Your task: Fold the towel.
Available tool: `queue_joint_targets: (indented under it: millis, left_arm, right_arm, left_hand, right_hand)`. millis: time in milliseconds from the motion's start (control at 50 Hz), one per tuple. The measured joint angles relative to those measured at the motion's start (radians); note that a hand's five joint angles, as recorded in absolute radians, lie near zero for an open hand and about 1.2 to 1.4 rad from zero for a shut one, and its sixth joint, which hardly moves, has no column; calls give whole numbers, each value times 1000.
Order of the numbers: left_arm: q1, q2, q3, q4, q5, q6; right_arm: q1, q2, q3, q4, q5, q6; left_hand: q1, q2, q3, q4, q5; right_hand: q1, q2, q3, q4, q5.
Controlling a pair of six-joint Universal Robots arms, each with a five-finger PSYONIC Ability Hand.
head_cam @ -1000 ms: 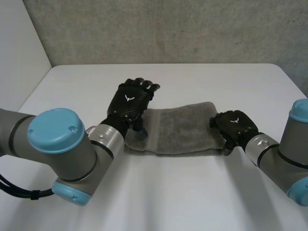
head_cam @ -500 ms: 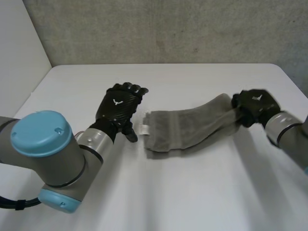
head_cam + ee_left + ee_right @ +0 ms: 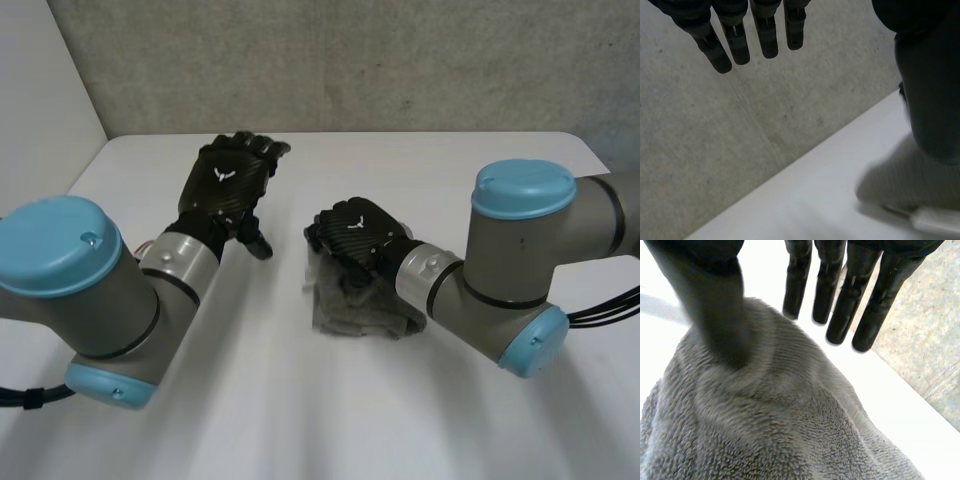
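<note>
Beneath the right robot hand [image 3: 352, 232] lies the towel [image 3: 345, 308].

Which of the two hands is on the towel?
The right hand: its palm and thumb rest on the grey towel, fingers straight. The left hand is off to the side, apart from the towel, open and holding nothing.

Left hand [image 3: 232, 185] and right hand [image 3: 355, 235] black with a woven sheen, small white winged mark on each back, segmented black fingers [image 3: 766, 37], silver wrist cuffs [image 3: 180, 262], left arm [image 3: 105, 325] and right arm [image 3: 520, 262] thick grey cylinders, round light-blue caps [image 3: 523, 188] with small dimples
</note>
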Motion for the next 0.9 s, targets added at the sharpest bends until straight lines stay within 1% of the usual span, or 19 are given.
queue_joint_targets:
  millis: [60, 120, 180, 260, 340, 420, 520, 700, 820, 900]
  left_arm:
    - [-5, -4, 32, -3, -1, 0]
    - [-10, -13, 69, -8, -1, 0]
    - [-18, -26, 105, -14, -1, -1]
    - [-43, -68, 172, -31, -3, -11]
    - [-63, -117, 227, -57, -8, -33]
    - [-87, -193, 280, -116, -13, -68]
    - [-105, -268, 300, -174, -16, -88]
    - [-115, -384, 276, -211, -18, -90]
    - [-114, -387, 252, -209, -18, -91]
    - [-113, -348, 236, -209, -18, -93]
  right_arm:
    - [3, 6, 0, 1, 39, 9]
    - [-1, -9, 10, 2, 82, 27]
    - [-9, -43, 27, 4, 113, 53]
    - [-31, -118, 67, 6, 138, 115]
    - [-62, -161, 93, 6, 140, 181]
    - [-99, -173, 109, 8, 136, 241]
    - [-119, -136, 112, 8, 136, 263]
    - [-134, 33, 81, 37, 144, 242]
    - [-146, 73, 54, 73, 146, 223]
    - [-149, 54, 44, 87, 151, 224]
  left_hand:
    - [0, 0, 0, 0, 0]
    - [0, 0, 0, 0, 0]
    - [0, 0, 0, 0, 0]
    - [0, 0, 0, 0, 0]
    - [0, 0, 0, 0, 2]
    - [0, 0, 0, 0, 2]
    - [0, 0, 0, 0, 2]
    - [0, 0, 0, 0, 2]
    - [0, 0, 0, 0, 2]
    - [0, 0, 0, 0, 1]
  right_hand:
    - [-165, -163, -192, -191, -190]
    - [-253, -237, -285, -284, -296]
    - [-314, -295, -332, -324, -325]
    - [-327, -301, -341, -325, -325]
    - [-327, -301, -341, -325, -325]
    - [-328, -301, -341, -325, -325]
    - [-329, -301, -341, -325, -325]
    - [-332, -301, -341, -325, -325]
    - [-337, -301, -348, -325, -325]
    - [-338, -301, -350, -325, -325]
